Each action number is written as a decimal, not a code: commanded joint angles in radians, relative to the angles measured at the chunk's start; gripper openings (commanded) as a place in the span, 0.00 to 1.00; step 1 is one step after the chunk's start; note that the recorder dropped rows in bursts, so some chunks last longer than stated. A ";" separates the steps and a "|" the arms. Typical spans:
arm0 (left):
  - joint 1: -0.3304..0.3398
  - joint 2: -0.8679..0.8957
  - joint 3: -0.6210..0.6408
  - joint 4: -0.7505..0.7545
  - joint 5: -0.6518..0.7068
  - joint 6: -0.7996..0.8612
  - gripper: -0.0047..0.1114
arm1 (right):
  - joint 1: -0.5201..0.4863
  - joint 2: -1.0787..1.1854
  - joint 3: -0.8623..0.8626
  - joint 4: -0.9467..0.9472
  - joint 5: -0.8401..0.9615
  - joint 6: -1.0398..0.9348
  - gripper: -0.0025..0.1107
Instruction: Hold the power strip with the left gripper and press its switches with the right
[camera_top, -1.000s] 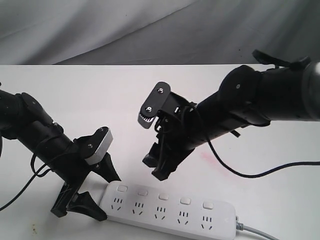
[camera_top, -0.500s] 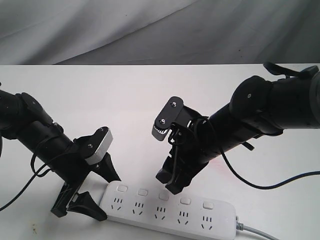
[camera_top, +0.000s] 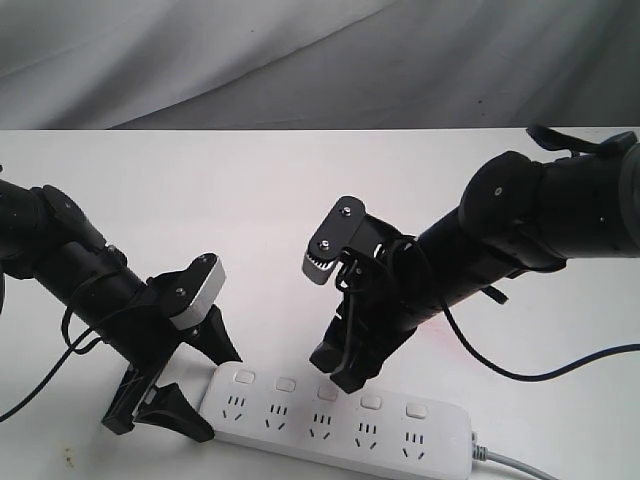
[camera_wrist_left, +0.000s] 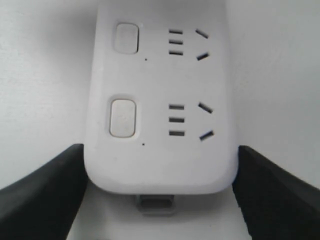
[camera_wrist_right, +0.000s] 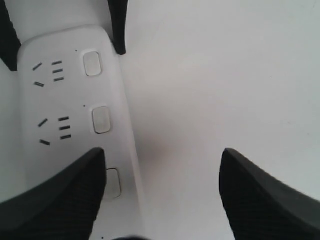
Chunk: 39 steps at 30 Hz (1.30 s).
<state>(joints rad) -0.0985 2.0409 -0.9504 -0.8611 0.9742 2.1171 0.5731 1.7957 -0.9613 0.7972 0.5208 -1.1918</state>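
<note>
In the exterior view, a long white power strip (camera_top: 338, 425) is seen lying flat on the white table (camera_top: 200, 200), at the near edge, around the middle. Five switches (camera_top: 286, 384) are set in a row along its far side, one by each outlet. A grey cord (camera_top: 510, 462) is seen at its right end. The left gripper (camera_top: 216, 395) is placed at the strip's left end, with one black finger on the far side and one on the near side. The right gripper (camera_top: 337, 368) is pointed down at the middle of the strip, just above the third switch from the left. Whether that switch is touched cannot be told. A silver-grey plate (camera_top: 328, 240) is seen on that arm.

In the left wrist view, the rounded end of the strip is seen between two black fingers (camera_wrist_left: 40, 195). One finger is set against each long side, so the strip looks pinched. Two switches and two outlets are shown.

In the right wrist view, the right gripper's jaws are spread wide. One finger (camera_wrist_right: 50, 200) is held over the strip's edge and partly hides a switch. The other finger is held over the bare table.
</note>
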 joint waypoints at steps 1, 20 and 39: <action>-0.010 0.032 0.028 0.118 -0.061 -0.024 0.47 | -0.005 -0.012 0.005 0.007 0.010 -0.009 0.55; -0.010 0.032 0.028 0.118 -0.061 -0.024 0.47 | -0.005 0.007 0.002 0.069 -0.036 -0.068 0.55; -0.010 0.032 0.028 0.118 -0.061 -0.024 0.47 | -0.005 -0.119 0.057 0.022 -0.076 -0.041 0.55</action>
<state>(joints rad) -0.0985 2.0409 -0.9504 -0.8628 0.9742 2.1171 0.5692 1.7026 -0.9106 0.8632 0.4507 -1.2487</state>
